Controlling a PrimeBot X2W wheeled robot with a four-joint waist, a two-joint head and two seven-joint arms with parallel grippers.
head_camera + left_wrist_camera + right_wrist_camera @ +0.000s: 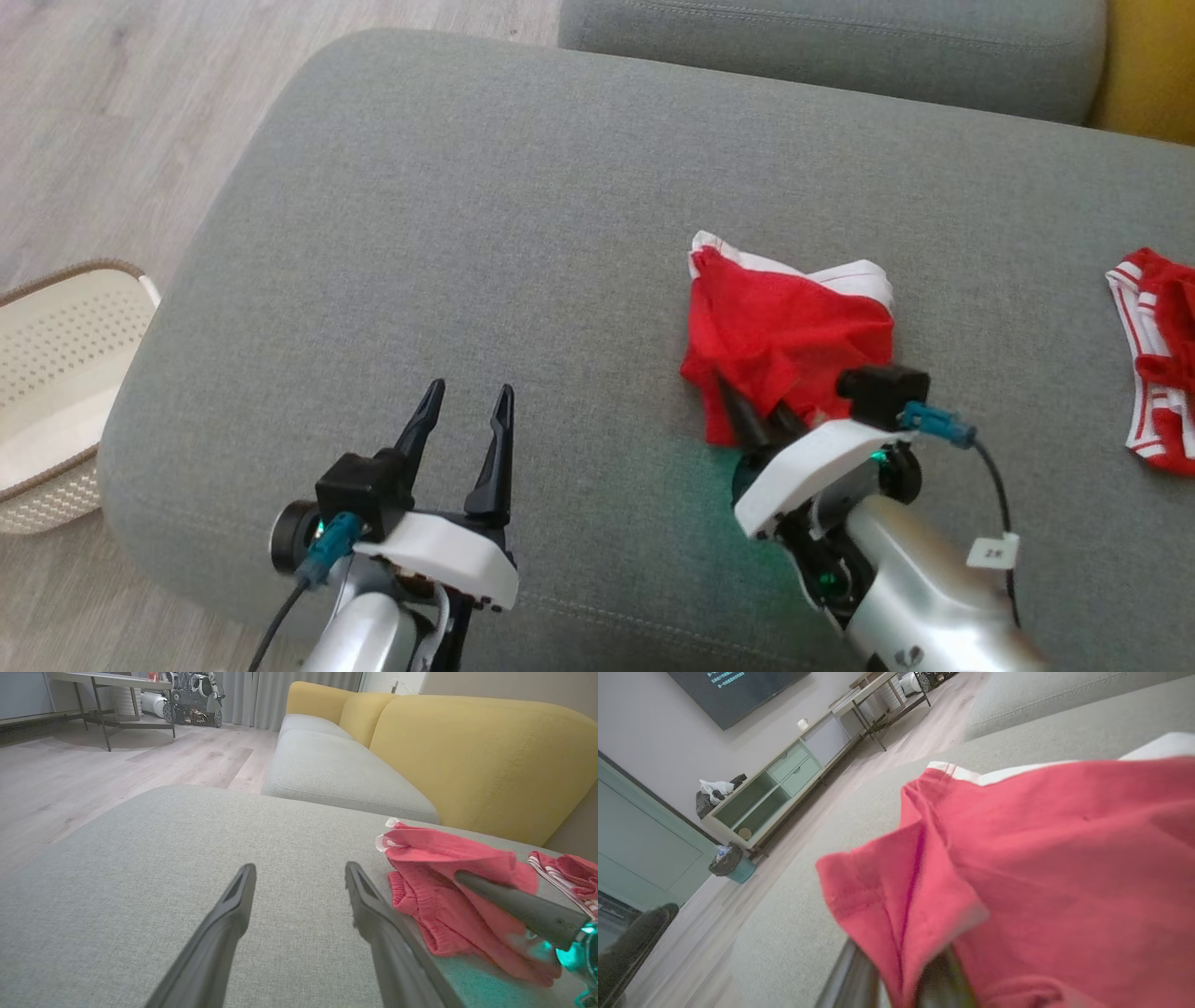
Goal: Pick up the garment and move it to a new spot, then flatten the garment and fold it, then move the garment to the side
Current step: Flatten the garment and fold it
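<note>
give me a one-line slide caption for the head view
The right gripper pinches the red garment on the grey sofa cushion while the left gripper hangs open beside it.

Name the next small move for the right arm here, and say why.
Probably opening to let go of the cloth, then drawing away. The right tool is shut on the near edge of the crumpled red fabric garment with white trim, which lies bunched on the grey upholstered cushion; the open left tool is apart from it. Letting go should leave the cloth on the cushion and free the tool for a new hold.
</note>
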